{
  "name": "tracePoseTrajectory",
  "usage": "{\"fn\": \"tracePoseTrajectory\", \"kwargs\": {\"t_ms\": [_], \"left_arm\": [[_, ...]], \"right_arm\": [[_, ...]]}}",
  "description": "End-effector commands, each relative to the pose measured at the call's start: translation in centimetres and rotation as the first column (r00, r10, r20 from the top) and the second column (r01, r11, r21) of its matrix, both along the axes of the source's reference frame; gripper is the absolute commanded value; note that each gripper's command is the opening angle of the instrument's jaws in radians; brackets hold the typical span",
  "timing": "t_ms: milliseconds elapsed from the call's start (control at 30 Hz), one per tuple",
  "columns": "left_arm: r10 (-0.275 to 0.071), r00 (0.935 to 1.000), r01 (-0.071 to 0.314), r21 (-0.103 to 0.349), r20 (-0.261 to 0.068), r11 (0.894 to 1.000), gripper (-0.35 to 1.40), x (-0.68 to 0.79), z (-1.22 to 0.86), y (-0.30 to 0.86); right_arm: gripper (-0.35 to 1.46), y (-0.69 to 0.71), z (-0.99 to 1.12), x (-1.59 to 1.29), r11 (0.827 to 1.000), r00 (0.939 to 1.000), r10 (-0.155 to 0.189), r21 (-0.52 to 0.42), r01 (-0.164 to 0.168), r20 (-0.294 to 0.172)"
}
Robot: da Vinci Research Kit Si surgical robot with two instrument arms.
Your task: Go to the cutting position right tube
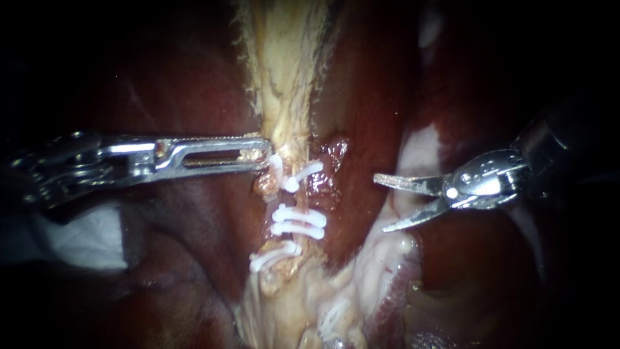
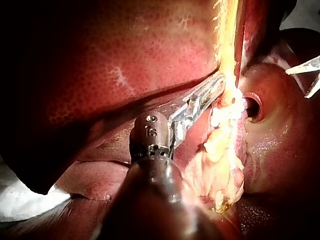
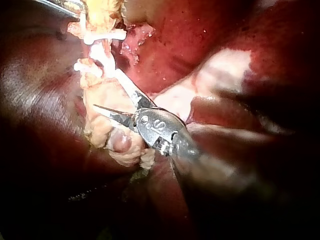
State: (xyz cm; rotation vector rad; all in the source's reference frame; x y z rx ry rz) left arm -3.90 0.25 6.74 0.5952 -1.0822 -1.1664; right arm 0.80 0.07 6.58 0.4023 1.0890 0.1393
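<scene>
Clamped with the left instrument (image 1: 265, 155) on the pale strand of tissue (image 1: 284, 77): claw closed flat, pinching it from both sides, just beyond the top of the clipped tube (image 1: 284, 196). Most likely held so to stretch the tube, lift it off the liver (image 1: 194, 220) and spread the white clips (image 1: 298, 223) apart for a clean target.

Poised on the far side with the right instrument (image 1: 381, 202): claw of two thin curved blades spread wide, gripping nothing, touching nothing. Aimed straight at the tube, found ahead of the blade tips, past a dark ridge of liver, near but not reached. Open, presumably, to slide one blade to each side of the tube on arrival.

Judging by the layout, best aimed at the bare stretch between the top clip and the pair below, roughly level with the open claw. Cannot confirm it from the endoscope view as the task's right tube; only one clipped column made out clearly. Worth minding on the way in: the clips themselves and the liver ridge beside the lower blade.
</scene>
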Motion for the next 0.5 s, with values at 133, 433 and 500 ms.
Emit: {"fn": "tracePoseTrajectory", "kwargs": {"t_ms": [133,433,500], "left_arm": [[0.0,1.0,0.0,0.0,0.0,1.0,-0.35,0.0,-0.01,0.0],[0.01,0.9999,-0.01,0.01,0.01,1.0,-0.35,0.2,-0.19,0.03],[0.011,0.9999,-0.011,0.014,0.011,1.0,-0.35,0.28,-0.27,0.06]], "right_arm": [[1.44,-0.01,-0.01,0.01,1.0,0.9999,-0.012,0.008,0.012,-0.009],[1.39,-0.19,0.1,0.18,0.994,0.9991,-0.037,0.099,0.039,-0.022],[1.37,-0.24,0.15,0.24,0.992,0.9987,-0.045,0.118,0.047,-0.026]]}}
